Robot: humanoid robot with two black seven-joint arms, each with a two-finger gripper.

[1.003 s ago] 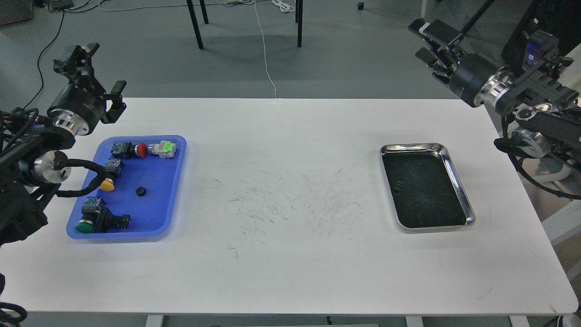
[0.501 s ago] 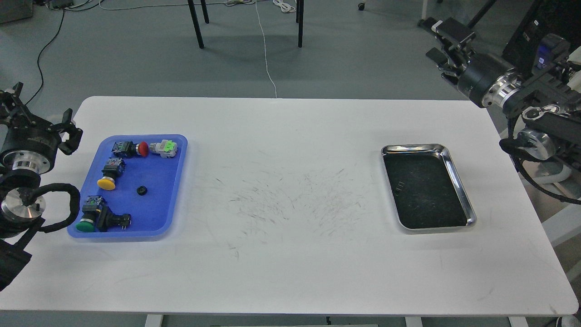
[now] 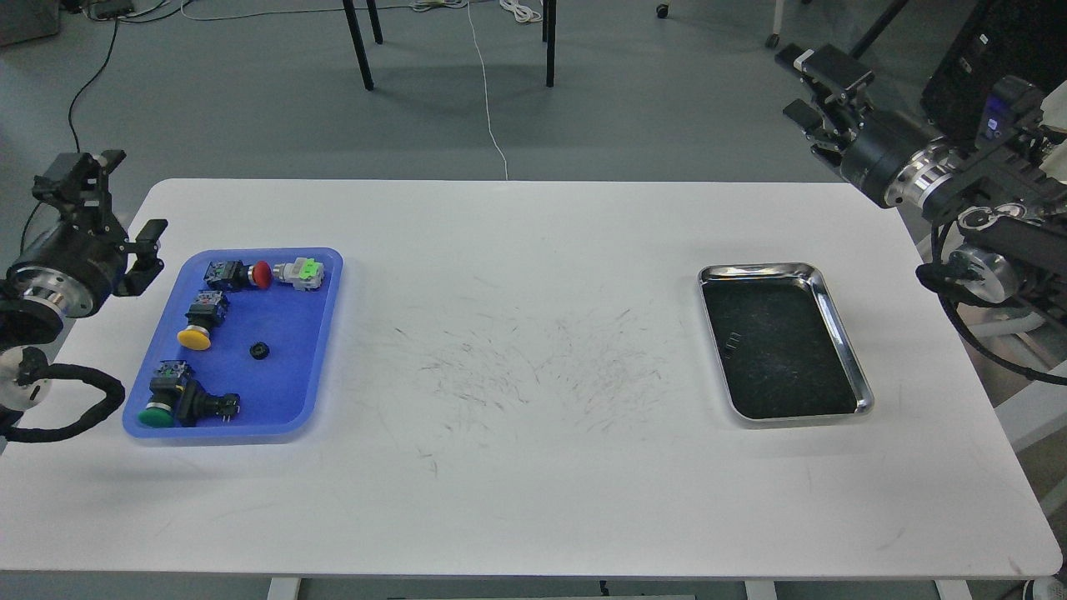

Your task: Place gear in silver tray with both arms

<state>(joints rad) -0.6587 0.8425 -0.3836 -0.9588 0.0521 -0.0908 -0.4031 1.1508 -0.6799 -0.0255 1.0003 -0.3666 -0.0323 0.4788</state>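
1. A white table [image 3: 533, 500] stood on a grey floor, its middle scuffed.
2. The silver tray [image 3: 842, 321] lay on the table's right part, nothing in it.
3. A blue tray [image 3: 288, 392] lay well left of the silver tray, holding push buttons and a small black gear [image 3: 258, 351].
4. The left gripper [image 3: 108, 212] hung just left of the blue tray, fingers spread, holding nothing.
5. The right gripper [image 3: 813, 83] hung beyond the silver tray, fingers parted, holding nothing.

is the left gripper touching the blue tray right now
Apart. In the head view, the left gripper hangs past the blue tray's far-left corner, with bare white table between them.
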